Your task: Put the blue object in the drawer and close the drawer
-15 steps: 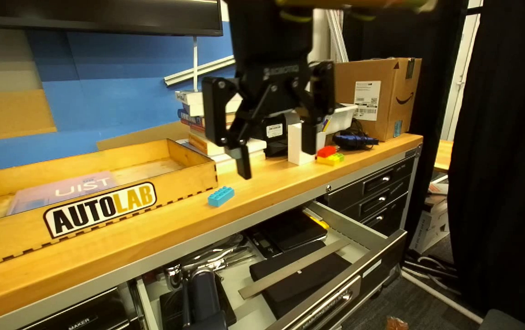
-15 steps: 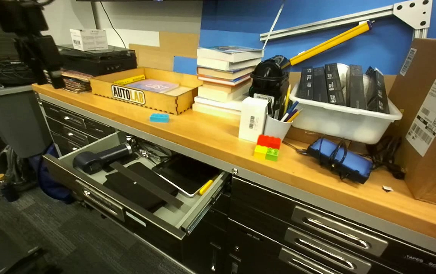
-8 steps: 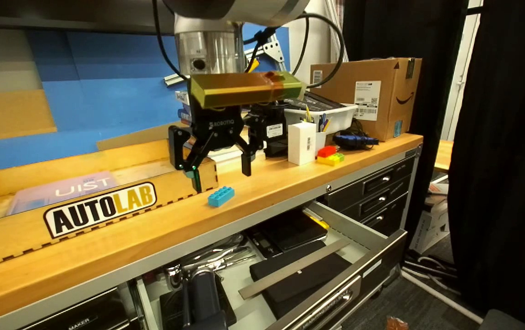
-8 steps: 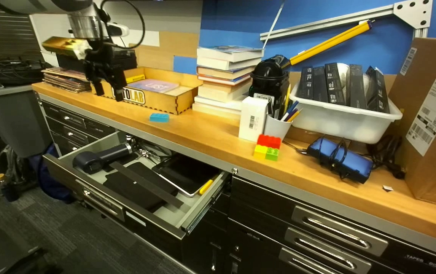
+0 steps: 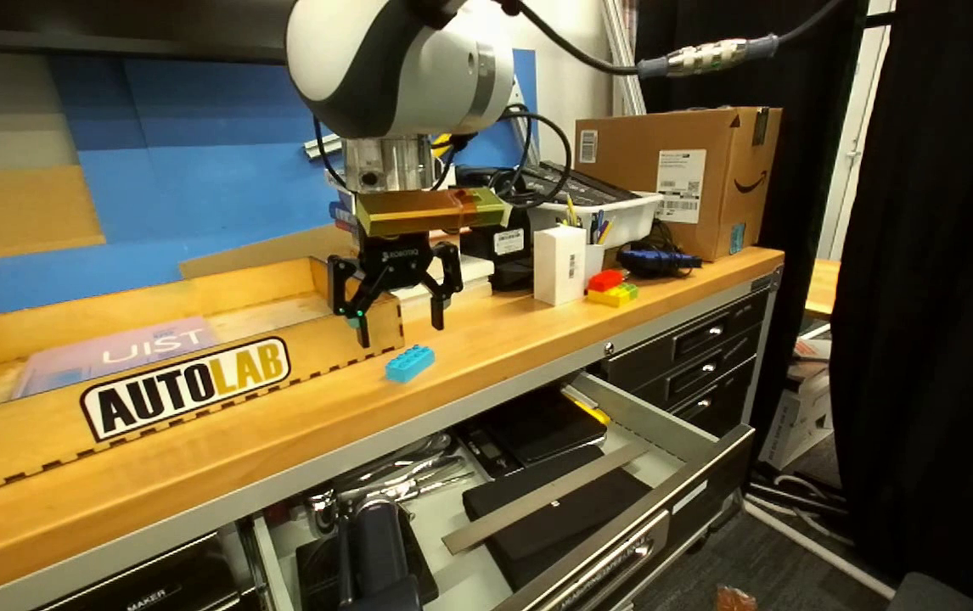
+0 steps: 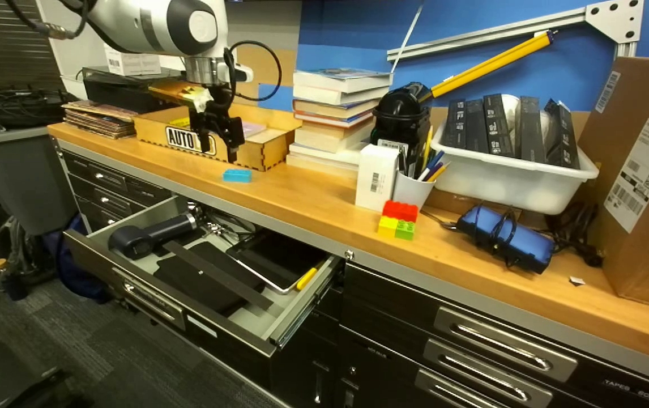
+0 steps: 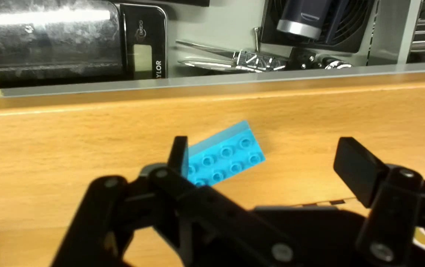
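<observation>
The blue object is a small light-blue studded block on the wooden bench top near its front edge; it also shows in an exterior view. My gripper is open and empty, pointing down above the bench close to the block, also seen in an exterior view. In the wrist view the block lies below the jaws, toward the left finger, which hides its left end. The drawer is pulled open below the bench edge; its pale grey inside shows in the wrist view.
The AUTOLAB wooden tray stands behind and beside the gripper. Books, a white box and red, yellow and green bricks stand farther along the bench. The drawer holds a dark cylindrical tool, a metal strip and black flat items.
My open gripper has moved along the bench toward the block, from the far left to the middle-left in an exterior view. The block and the drawer have not moved.
</observation>
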